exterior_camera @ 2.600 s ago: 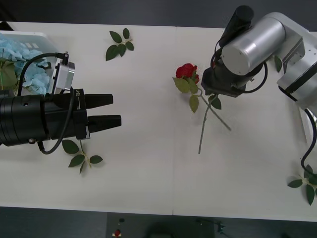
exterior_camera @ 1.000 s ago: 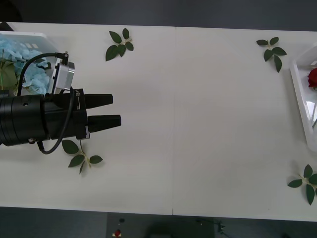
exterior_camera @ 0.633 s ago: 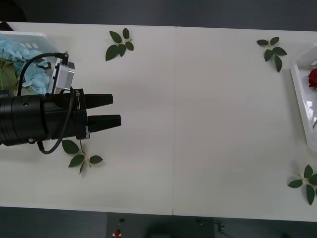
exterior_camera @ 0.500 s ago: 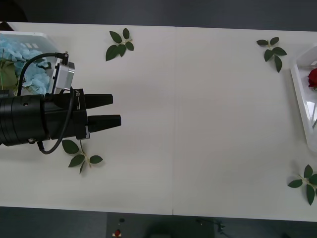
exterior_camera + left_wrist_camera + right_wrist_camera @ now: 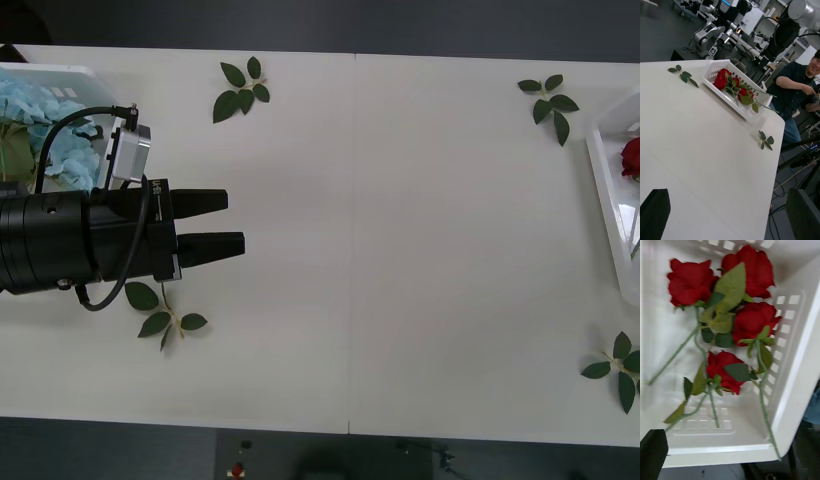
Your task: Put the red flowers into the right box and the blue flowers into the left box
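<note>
The bench (image 5: 400,250) is a smooth matt white slab with a fine seam down its middle. The red flowers (image 5: 730,320) lie in the right box (image 5: 797,397), a glossy white plastic tray with a rounded rim and rows of square slots in its walls and floor; four dense, velvety deep-red heads are bunched together, broad green leaves folded over them, thin green stems crossing, one stem trailing over the rim. In the front view that box is cut off at the bench's right edge, with a single rose head visible. The blue flowers (image 5: 45,135), fluffy pale sky-blue clusters, fill the left box (image 5: 60,70) at the far left corner, partly hidden by the left arm's black barrel and cable. The left pincer (image 5: 243,222) hovers over the bench's left half, its two black tapered fingers spread wide and holding nothing. The right pincer hangs over the right box; one black fingertip (image 5: 653,453) shows at a corner of its wrist view, and it is wide open. Loose leaf sprigs (image 5: 243,88) lie scattered flat on the bench.
</note>
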Robot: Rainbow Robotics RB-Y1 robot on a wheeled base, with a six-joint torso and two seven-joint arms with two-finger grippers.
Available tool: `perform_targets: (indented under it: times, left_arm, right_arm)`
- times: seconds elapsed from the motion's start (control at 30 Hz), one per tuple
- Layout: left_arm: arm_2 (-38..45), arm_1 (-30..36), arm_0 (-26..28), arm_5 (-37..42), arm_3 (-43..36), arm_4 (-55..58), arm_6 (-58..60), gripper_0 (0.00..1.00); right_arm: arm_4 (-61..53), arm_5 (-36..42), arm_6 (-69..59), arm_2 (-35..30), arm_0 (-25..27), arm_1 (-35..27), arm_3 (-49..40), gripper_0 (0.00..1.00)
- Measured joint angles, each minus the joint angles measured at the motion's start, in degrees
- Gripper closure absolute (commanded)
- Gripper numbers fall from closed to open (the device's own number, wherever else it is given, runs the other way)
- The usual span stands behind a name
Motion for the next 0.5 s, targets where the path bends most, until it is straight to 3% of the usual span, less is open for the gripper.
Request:
perform_targets:
  times: [0.27, 0.4, 0.5]
  left_arm:
    - [0.00, 0.00, 0.00, 0.00, 0.00, 0.00, 0.00, 0.10]
    - [0.00, 0.00, 0.00, 0.00, 0.04, 0.00, 0.00, 0.11]
    - [0.00, 0.00, 0.00, 0.00, 0.05, 0.00, 0.00, 0.10]
  right_arm:
    - [0.07, 3.69, -32.01, -0.65, 0.00, 5.16, -17.82, 0.00]
    - [0.86, 3.34, -52.49, 0.48, 0.00, 10.47, -26.77, 0.00]
    - [0.88, -0.26, -58.25, 0.93, 0.32, 13.69, -32.18, 0.00]
